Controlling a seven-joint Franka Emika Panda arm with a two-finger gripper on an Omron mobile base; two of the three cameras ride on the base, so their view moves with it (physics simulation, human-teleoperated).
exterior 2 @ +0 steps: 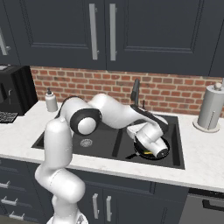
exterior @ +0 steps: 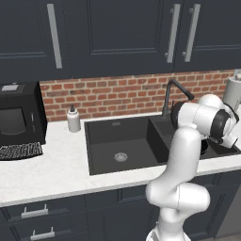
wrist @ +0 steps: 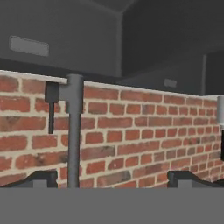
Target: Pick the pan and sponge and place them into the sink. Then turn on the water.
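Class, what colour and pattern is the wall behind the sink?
Red brick with pale mortar lines, clearest in the hand view.

Arm is covering most of the pan (exterior 2: 144, 153) in the right basin of the sink (exterior: 101, 141); only a dark rim and a yellow sliver, possibly the sponge (exterior 2: 148, 153), are peeking out. Faucet (wrist: 74, 131) is running out past the hand view's bottom, spout hidden. Paper towel roll (exterior: 232, 93) is getting cut off by the left base view's right edge. Black appliance (exterior: 19, 115) is getting clipped at the left edge.
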